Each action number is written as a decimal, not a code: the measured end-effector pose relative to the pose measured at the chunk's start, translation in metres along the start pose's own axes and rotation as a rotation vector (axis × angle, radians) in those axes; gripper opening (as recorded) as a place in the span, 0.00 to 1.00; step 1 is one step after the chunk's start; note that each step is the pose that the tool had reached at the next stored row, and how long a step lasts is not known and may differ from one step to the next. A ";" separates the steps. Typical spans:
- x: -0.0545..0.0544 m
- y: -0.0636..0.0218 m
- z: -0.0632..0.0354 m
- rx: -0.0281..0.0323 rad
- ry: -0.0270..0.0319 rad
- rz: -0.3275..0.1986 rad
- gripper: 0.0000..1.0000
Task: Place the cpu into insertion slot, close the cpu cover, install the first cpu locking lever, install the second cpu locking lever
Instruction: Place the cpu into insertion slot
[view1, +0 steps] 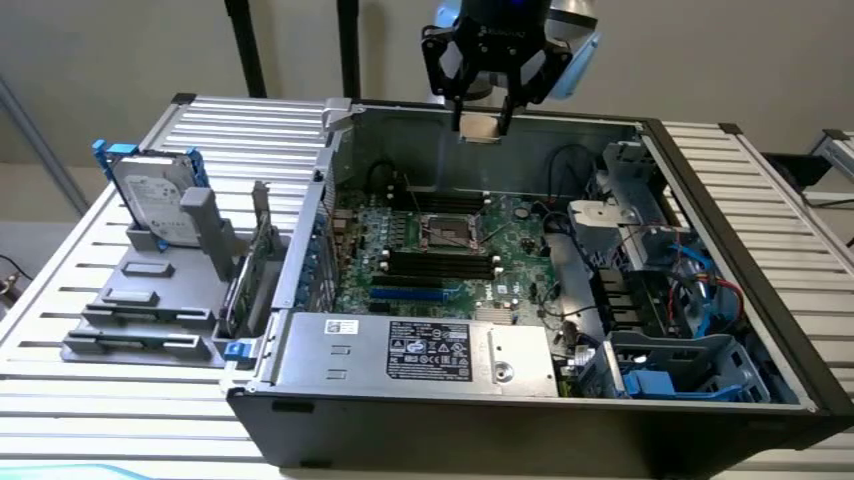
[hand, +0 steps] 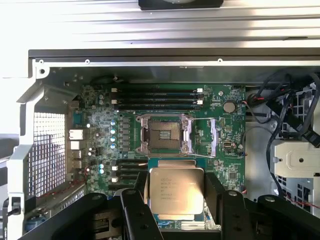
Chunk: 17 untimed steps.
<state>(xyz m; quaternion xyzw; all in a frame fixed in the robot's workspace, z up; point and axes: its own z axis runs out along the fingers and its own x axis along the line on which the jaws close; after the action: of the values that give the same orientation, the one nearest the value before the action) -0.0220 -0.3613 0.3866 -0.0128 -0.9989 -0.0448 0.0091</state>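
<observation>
Ribbed silver tabletop (view1: 120, 400) carries an open black computer case (view1: 534, 430) lying on its side, with a grey rack (view1: 147, 300) holding a hard drive (view1: 150, 195) at the exterior view's left. Inside the case lies the green motherboard (view1: 514, 255), and a silver power supply (view1: 414, 350) sits along the near wall. The gripper (view1: 483, 110) hangs above the far edge of the case, well above the board, and grips the cpu (view1: 481, 127) by two opposite edges. In the wrist view the black fingers (hand: 141, 205) press against the sides of the chip, whose pale metal top with printed text faces the camera. The insertion slot (hand: 165, 135) lies on the board below and apart from the chip, its dark centre bare inside the shiny rim. The cpu cover (hand: 170, 162) is raised off the socket, showing as a thin silvery frame edge just beside it. Long black memory slots (hand: 157, 95) run on the socket's other side.
</observation>
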 end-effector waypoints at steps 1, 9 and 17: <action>0.000 0.0000 0.0000 0.0000 0.0000 0.000 0.55; 0.001 0.0042 0.0092 0.0000 0.0000 0.000 0.55; 0.009 0.0128 0.0247 0.0000 0.0000 0.000 0.55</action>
<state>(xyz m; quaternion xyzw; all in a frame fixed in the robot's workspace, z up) -0.0307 -0.3461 0.3633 -0.0128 -0.9989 -0.0448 0.0091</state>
